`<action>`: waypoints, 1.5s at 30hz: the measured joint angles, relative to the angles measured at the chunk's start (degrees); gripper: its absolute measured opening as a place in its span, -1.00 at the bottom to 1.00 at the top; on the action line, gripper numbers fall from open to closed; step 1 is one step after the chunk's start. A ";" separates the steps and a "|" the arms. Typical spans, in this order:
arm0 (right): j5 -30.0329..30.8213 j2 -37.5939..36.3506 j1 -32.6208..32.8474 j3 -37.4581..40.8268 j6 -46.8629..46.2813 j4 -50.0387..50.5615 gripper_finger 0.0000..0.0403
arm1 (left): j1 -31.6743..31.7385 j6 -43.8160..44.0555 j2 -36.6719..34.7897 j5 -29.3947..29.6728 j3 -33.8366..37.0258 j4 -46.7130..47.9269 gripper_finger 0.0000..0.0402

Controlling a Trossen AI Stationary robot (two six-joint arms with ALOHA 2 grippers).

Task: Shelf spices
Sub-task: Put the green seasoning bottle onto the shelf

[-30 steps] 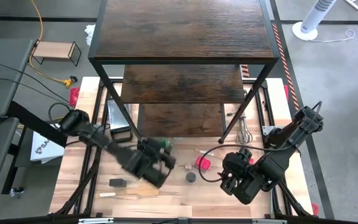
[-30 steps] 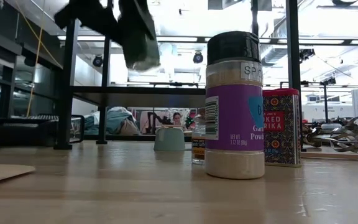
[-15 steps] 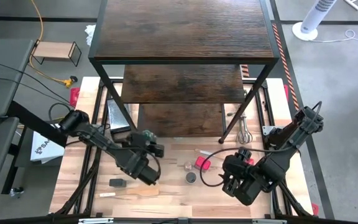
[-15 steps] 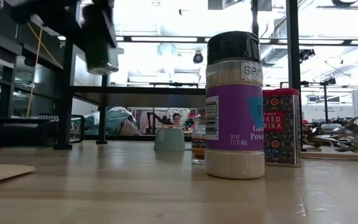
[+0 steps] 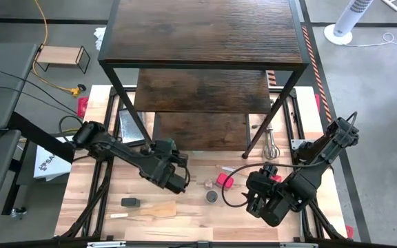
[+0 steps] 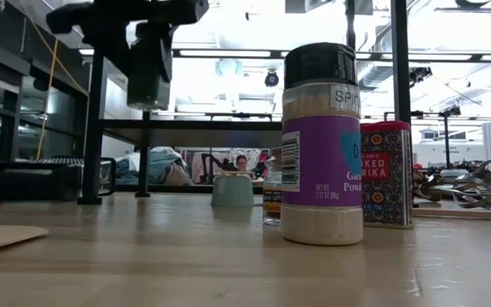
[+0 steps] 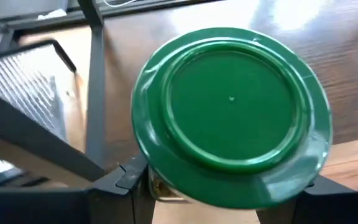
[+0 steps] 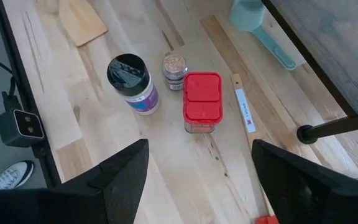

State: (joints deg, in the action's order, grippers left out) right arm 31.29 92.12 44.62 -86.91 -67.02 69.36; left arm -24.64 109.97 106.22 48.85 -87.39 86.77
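The green-lidded jar (image 7: pixel 232 115) is up in my left gripper (image 5: pixel 167 164), which is shut on it at the front edge of the shelf's (image 5: pixel 205 34) lowest board (image 7: pixel 334 56). On the table stand the dark-lidded jar with a purple and white label (image 8: pixel 131 78), the tiny pale jar (image 8: pixel 174 65) and the red jar (image 8: pixel 202 102). They also show in the high view: the dark-lidded jar (image 5: pixel 211 196), the pale jar (image 5: pixel 207 184), the red jar (image 5: pixel 224 180). A small dark block (image 5: pixel 131 202) lies near the left. My right gripper (image 8: pixel 197 186) hovers open near the table's near right. My left gripper pinches the green-lidded jar between its two fingers (image 7: pixel 124 179), which sit on opposite sides of the body just under the lid (image 7: pixel 166 190). The fingers come from above, with the lid facing the wrist. The jar (image 6: pixel 149 77) is upright and lifted clear of the table.
A wooden spatula (image 5: pixel 154 209) lies by the near edge. A wire whisk (image 5: pixel 271 148) and a teal scoop (image 8: pixel 253 18) lie near the shelf's right leg (image 5: pixel 245 156). A metal grater (image 5: pixel 129 131) sits behind the shelf's left leg (image 7: pixel 95 81). A small pale-wood rack (image 5: pixel 60 56) stands off the table.
My left gripper, still shut on the green-lidded jar, has carried it off the middle of the table toward the far edge, first swinging left, then up to the front of the shelf's lowest board. The jar stays lifted clear.
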 joint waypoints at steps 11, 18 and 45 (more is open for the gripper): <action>1.24 0.00 0.00 0.00 0.00 -0.67 0.40 | 5.16 -11.66 -0.03 -6.35 -1.82 0.05 -0.08; 1.26 0.00 0.00 0.00 0.00 -1.62 0.40 | 6.41 -8.53 -0.05 -1.60 -1.80 0.63 0.36; 1.98 0.00 0.00 0.00 -0.02 -2.67 0.40 | 5.68 -5.10 -0.22 8.61 -4.00 3.17 0.31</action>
State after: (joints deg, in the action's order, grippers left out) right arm 33.28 92.12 44.62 -86.91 -67.05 66.70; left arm -18.96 104.87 106.00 57.46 -91.39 89.94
